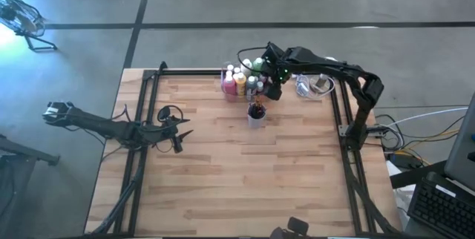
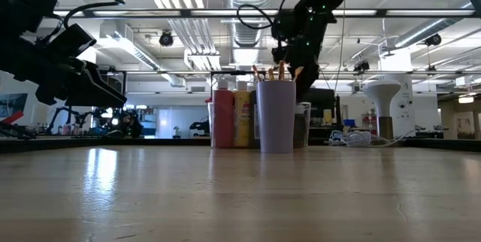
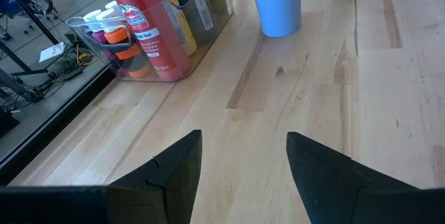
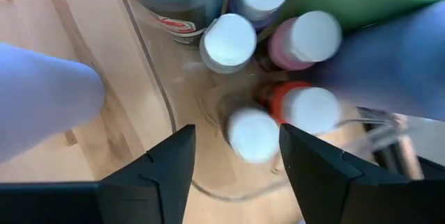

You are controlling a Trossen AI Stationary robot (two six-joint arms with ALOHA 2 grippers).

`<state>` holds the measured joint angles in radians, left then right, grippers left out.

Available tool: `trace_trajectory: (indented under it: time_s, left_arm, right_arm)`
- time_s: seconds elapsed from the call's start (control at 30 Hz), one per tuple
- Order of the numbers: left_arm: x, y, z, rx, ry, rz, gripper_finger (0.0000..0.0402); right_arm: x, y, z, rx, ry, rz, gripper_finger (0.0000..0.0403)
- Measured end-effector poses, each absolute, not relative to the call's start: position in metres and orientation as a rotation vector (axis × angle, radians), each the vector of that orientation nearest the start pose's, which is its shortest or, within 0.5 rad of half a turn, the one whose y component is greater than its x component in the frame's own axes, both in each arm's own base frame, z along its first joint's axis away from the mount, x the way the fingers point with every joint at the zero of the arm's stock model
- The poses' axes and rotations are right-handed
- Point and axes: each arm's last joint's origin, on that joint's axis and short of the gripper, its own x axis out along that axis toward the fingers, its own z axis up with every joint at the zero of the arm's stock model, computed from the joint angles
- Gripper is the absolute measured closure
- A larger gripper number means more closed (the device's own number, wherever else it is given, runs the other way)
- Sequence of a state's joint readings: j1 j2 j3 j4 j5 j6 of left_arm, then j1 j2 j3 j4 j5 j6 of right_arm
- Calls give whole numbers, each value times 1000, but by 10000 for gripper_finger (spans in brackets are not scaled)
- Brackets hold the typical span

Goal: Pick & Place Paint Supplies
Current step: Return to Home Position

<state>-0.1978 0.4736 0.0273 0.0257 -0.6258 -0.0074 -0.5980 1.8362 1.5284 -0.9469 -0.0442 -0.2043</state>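
Hanging over the transparent bin [image 3: 220,0] at the table's [image 1: 223,179] far edge, the right pincer [image 4: 236,147] was released and empty, the paint bottles [image 1: 239,82] packed upright inside below it. A cup [image 1: 256,117] of paintbrushes [image 1: 257,108] stood just before the bin. The left pincer [image 3: 243,147], likewise released and empty, waited near the table's left side.

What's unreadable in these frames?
- Bottle count in the bin: high view, too small; right gripper overhangs it.
- Brushes: low view, cup hides all but their tips.
- Red bottle: left wrist view, top cut off by the edge.
- Bottle labels: right wrist view, blurred; only caps face the camera.
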Motion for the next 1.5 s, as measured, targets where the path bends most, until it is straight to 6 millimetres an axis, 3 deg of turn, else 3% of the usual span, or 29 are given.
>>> trace_trajectory:
  time_s: [0.23, 0.4, 0.5, 0.7, 0.8, 1.03, 1.27, 1.5]
  left_arm:
    - [116, -6, 135, 163, 387, 423, 186]
    - [116, -6, 135, 163, 387, 423, 186]
    - [116, -6, 135, 163, 387, 423, 186]
    - [116, -6, 135, 162, 387, 422, 186]
    - [116, -6, 135, 162, 387, 422, 186]
    - [116, -6, 135, 162, 387, 422, 186]
    - [116, -6, 135, 162, 387, 423, 186]
    - [116, -6, 135, 162, 387, 423, 186]
  right_arm:
    - [290, -196, 285, 170, 1187, -394, 216]
    - [276, -177, 319, 152, 1086, -395, 236]
    - [266, -160, 342, 163, 980, -277, 251]
    - [235, -123, 388, 200, 661, 132, 284]
    - [217, -110, 403, 166, 508, 220, 301]
    - [180, -87, 420, 127, 263, 188, 335]
    - [148, -68, 425, 108, 185, 137, 359]
    - [133, -60, 430, 76, 147, 136, 366]
